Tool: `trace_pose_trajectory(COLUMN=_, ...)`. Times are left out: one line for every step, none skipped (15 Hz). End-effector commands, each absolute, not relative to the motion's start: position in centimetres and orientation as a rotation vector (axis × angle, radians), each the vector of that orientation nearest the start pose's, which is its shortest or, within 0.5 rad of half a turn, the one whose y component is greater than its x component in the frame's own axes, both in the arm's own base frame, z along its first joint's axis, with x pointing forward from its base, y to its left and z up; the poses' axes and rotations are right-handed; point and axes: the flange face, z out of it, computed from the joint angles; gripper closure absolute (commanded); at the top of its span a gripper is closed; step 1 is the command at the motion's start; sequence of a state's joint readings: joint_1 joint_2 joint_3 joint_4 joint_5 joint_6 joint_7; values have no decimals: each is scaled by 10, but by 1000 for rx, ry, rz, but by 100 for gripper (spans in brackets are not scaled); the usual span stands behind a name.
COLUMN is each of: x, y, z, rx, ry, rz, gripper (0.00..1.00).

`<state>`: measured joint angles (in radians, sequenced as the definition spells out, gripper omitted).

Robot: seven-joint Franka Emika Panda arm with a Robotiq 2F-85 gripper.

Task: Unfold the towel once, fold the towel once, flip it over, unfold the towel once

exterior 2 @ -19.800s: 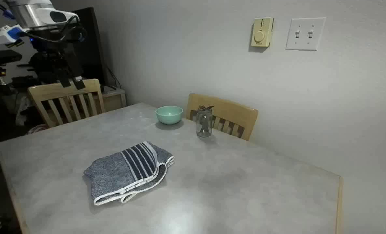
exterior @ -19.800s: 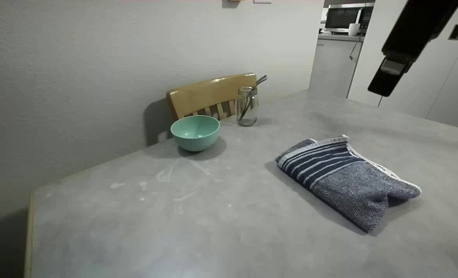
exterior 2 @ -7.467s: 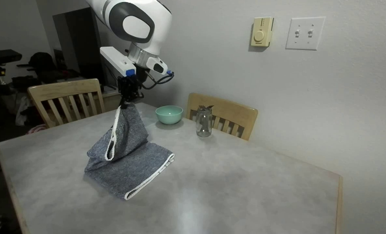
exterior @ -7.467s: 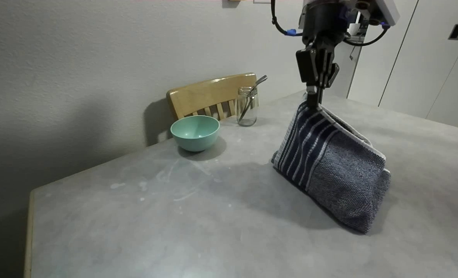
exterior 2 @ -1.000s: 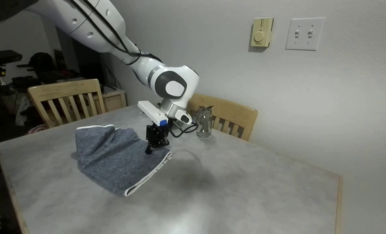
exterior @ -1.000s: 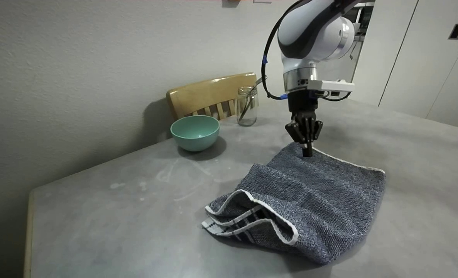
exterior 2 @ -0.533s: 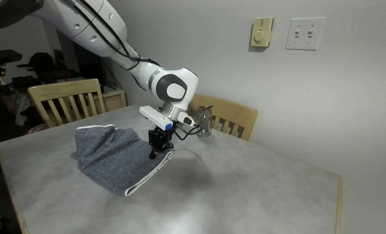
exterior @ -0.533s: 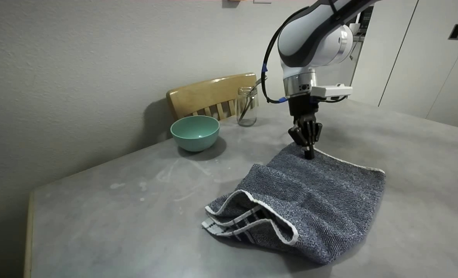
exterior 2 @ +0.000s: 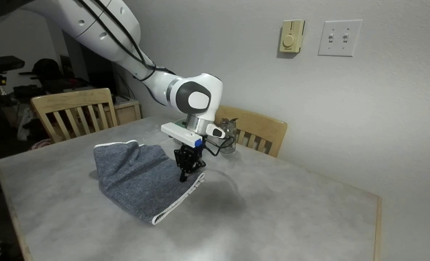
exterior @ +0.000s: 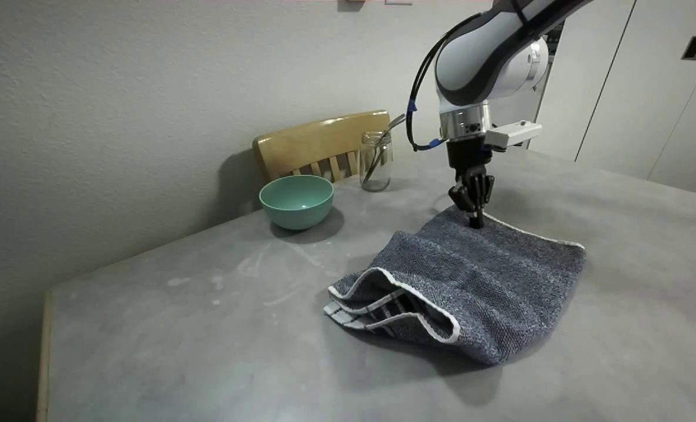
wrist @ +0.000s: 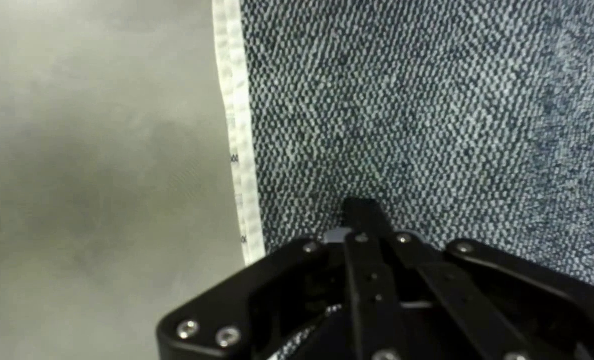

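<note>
You had a grey table point(exterior: 207, 346) in view, with pale marks point(exterior: 177, 282) on its top and a teal bowl point(exterior: 296, 202) standing upright near the wall point(exterior: 119, 117). Near the bowl you saw a clear glass jar point(exterior: 375, 170) — upright, with metal cutlery point(exterior: 394, 123) leaning out past its rim. Beyond them, in both exterior views, rose the back of a wooden chair point(exterior: 318, 138).

In an exterior view, you had a beige thermostat point(exterior 2: 292, 35) on the wall just beside a white switch plate point(exterior 2: 340, 37), and another wooden chair point(exterior 2: 73, 98) beyond the table's edge — the clutter point(exterior 2: 48, 70) behind it was too dim to name. In an exterior view, a dark recessed handle point(exterior: 695, 48) marked a white door panel point(exterior: 647, 94).
</note>
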<state>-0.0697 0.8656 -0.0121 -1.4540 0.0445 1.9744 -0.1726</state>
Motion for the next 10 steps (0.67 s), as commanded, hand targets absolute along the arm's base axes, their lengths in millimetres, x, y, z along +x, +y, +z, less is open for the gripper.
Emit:
trace_pose_trajectory(x=649, y=-105, z=147, rx=-3080, ry=-50, rz=466, gripper=100)
trace_pose_trajectory(x=641, y=-121, z=147, rx=-3095, ry=-10, rz=463, gripper=100)
trace_pose_trajectory(x=633, y=-138, z=145, rx=-3113, ry=29, rz=463, gripper=100)
trace_pose_trajectory(x=626, y=-152, z=146, rx=-3122, ry=67, rz=466, gripper=100)
trace_pose_trajectory(x=619, y=-165, z=146, rx=-3129, ry=99, rz=460, gripper=100)
trace_pose_trajectory(x=615, y=-174, z=149, rx=-3125, ry=124, rz=450, gripper=100)
trace_pose_trajectory(x=611, y=-180, z=151, rx=-3122, ry=148, rz=444, gripper=100)
trace_pose_trajectory(x=609, y=-182, z=153, rx=-3111, ry=158, rz=425, gripper=100)
trace_pose_trajectory(x=608, y=-181, z=156, rx=-3100, ry=167, rz=415, gripper=100)
trace_pose_trajectory(x=608, y=-178, z=158, rx=-3091, ry=171, rz=403, gripper=100)
